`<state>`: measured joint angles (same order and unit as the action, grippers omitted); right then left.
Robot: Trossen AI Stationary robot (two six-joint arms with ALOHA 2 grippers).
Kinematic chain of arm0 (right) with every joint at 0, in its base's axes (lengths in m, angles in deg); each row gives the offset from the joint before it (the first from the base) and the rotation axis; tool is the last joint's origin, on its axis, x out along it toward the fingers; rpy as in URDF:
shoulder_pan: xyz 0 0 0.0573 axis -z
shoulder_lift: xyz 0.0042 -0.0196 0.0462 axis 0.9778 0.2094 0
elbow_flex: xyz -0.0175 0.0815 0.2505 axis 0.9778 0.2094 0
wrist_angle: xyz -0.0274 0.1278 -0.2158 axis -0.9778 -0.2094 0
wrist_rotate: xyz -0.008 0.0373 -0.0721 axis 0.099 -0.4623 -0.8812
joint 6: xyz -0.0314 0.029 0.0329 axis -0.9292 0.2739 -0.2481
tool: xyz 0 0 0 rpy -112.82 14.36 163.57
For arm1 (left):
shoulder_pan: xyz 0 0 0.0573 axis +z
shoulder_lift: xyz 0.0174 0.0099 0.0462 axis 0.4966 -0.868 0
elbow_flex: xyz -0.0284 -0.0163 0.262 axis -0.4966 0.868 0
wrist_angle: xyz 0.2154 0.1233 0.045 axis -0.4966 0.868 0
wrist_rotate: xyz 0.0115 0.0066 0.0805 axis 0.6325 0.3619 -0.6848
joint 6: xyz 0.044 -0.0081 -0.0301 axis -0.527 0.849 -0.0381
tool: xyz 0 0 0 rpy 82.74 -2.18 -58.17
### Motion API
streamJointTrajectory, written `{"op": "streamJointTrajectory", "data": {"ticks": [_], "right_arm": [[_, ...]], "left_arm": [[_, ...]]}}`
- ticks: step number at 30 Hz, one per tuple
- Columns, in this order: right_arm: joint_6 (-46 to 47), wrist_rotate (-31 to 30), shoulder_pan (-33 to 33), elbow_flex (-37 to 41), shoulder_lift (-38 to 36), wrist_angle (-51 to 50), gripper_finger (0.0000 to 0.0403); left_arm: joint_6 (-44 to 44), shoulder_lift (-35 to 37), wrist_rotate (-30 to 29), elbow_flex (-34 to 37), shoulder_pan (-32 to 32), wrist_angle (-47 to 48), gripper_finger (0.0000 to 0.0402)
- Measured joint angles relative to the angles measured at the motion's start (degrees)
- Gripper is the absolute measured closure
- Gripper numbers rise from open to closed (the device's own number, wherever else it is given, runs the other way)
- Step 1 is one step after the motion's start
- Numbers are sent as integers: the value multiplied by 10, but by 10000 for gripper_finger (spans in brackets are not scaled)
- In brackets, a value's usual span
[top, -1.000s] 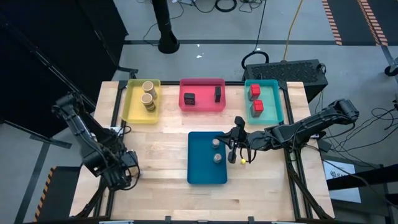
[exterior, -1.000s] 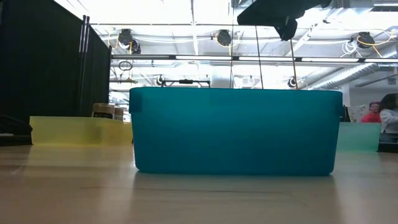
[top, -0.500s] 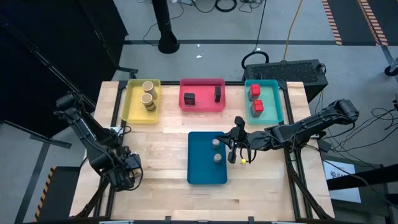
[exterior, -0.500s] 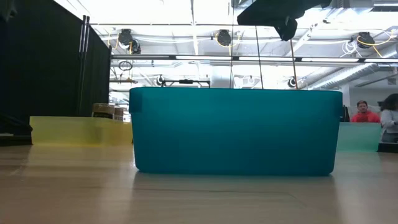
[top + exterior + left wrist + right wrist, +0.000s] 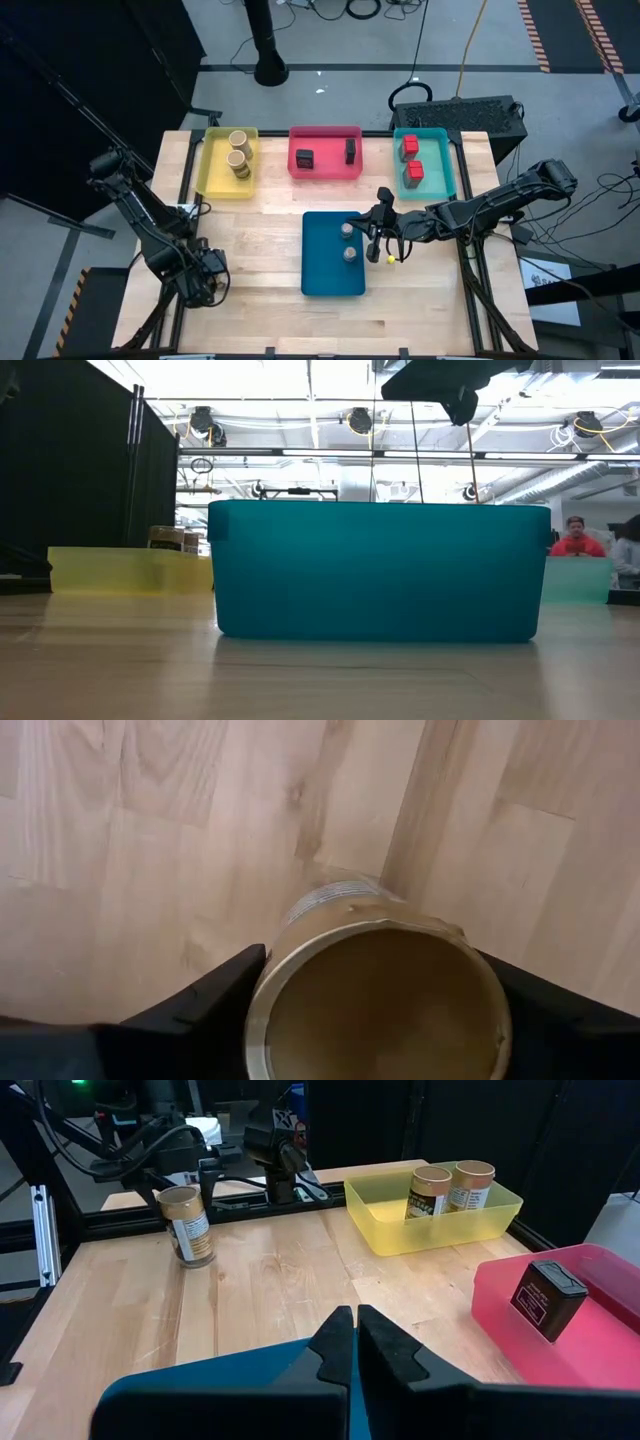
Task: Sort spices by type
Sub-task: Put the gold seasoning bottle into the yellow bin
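Observation:
My left gripper point(image 5: 203, 277) is at the table's near left, shut on a tan cylindrical jar point(image 5: 378, 992) that also shows in the right wrist view point(image 5: 187, 1226). My right gripper point(image 5: 348, 1342) is shut and empty, hovering over the right edge of the blue tray point(image 5: 333, 253). Two small grey round jars point(image 5: 349, 243) stand in that tray. Two tan jars point(image 5: 238, 150) stand in the yellow tray point(image 5: 214, 170). Two dark boxes point(image 5: 305, 158) are in the pink tray point(image 5: 325, 170), and two red boxes point(image 5: 412, 160) are in the teal tray point(image 5: 440, 160). My left gripper has the tan jar between its two fingers point(image 5: 215, 1003), one on each side of the jar's upper part point(image 5: 262, 982), just under the lid. The fingers come from above, pointing down. The jar stands about upright with its base on the table point(image 5: 195, 1262).
The four trays take up the table's far half and middle. Bare wood lies along the near edge and between the left gripper and the blue tray. A small yellow part of my right gripper shows beside the blue tray's right side. People show in the room beyond the table point(image 5: 575, 540).
My left gripper has moved down a little toward the table. My right arm has kept still.

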<state>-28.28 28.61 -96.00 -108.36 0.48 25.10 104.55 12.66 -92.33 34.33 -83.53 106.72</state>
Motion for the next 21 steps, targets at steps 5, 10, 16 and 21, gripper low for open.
{"op": "streamJointTrajectory", "data": {"ticks": [5, 10, 16, 21], "right_arm": [[0, 0, 0, 0, 0, 0, 403], [14, 0, 1, 0, 0, -11, 403], [30, 8, 23, 0, 0, -34, 403], [30, 83, 61, -6, 0, -53, 403]], "left_arm": [[1, -1, 8, -7, 8, -1, 120], [1, -1, -3, -58, 51, -3, 120], [-42, -1, -42, -145, 154, 23, 120], [-101, 0, -76, -212, 267, 98, 120]]}}
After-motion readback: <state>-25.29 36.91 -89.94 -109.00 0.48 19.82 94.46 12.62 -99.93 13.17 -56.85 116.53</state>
